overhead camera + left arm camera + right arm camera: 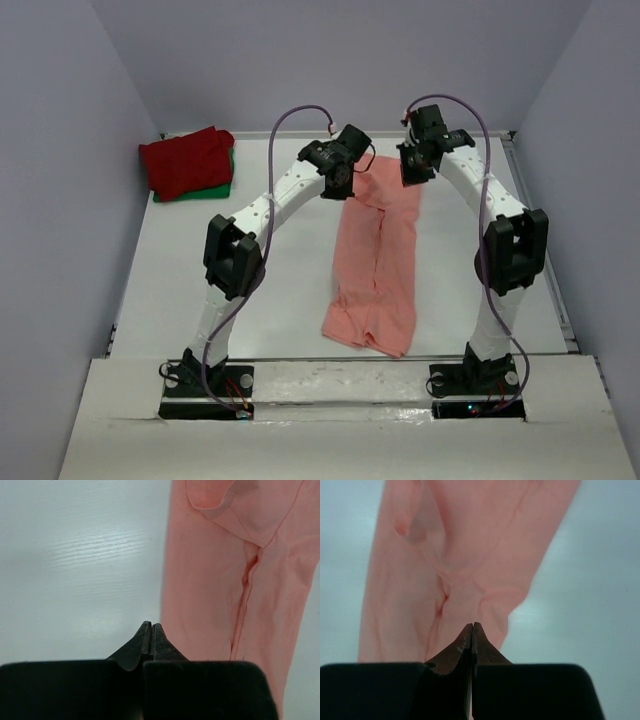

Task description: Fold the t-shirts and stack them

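Pink shirt: the salmon-pink t-shirt point(375, 255) lies mid-table point(190, 300) as a long strip with its sides turned in, and its far end is between the two wrists.
Stack: the dark red t-shirt point(185, 160) lies on the green t-shirt point(205, 193) in the far left corner.
Left gripper point(151, 630): fingers pressed together, holding nothing, just beside the strip's left edge.
Right gripper point(472, 629): also closed and empty, over the strip's end.
Handling: probably light and limp, so it sags. Better to pinch both corners of one short end, through all layers.

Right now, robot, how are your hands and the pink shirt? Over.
Left gripper shut, beside the pink shirt. Right gripper shut, over it. Shirt flat, a long strip. Red shirt on green shirt, far corner, not blocking.
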`<state>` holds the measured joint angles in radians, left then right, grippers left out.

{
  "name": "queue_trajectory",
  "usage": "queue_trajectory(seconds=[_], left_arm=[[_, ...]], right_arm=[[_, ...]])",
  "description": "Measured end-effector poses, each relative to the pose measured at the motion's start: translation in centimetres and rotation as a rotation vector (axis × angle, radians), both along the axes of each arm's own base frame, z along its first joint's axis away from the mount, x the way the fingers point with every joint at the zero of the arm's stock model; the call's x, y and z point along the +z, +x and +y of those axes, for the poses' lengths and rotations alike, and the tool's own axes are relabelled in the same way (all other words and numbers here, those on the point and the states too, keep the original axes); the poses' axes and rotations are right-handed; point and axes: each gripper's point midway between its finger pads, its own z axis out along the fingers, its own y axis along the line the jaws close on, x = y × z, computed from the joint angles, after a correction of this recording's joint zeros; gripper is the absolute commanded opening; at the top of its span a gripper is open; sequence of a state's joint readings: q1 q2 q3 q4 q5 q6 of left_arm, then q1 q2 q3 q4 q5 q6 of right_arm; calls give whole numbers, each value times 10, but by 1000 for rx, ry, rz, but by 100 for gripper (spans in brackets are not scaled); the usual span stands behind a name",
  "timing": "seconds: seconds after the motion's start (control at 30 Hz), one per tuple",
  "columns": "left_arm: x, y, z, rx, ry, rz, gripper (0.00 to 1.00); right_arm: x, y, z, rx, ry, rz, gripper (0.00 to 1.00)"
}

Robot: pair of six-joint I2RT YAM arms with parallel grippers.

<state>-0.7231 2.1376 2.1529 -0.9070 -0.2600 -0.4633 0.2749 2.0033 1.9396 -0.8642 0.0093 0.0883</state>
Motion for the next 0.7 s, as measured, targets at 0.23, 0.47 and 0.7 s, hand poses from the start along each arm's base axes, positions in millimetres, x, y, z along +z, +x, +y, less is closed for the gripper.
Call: queue_trajectory(seconds=[0.23, 0.47, 0.7], left_arm=[[-43, 7, -22, -134, -43, 89, 0], [-52, 7, -38, -215, -153, 139, 0], [-85, 13, -41, -221, -177, 215, 0]], right_arm=[[-68, -78, -25, -81, -46, 207, 0], [-81, -106, -26, -109, -25, 249, 0], [-84, -109, -24, -122, -16, 257, 0]])
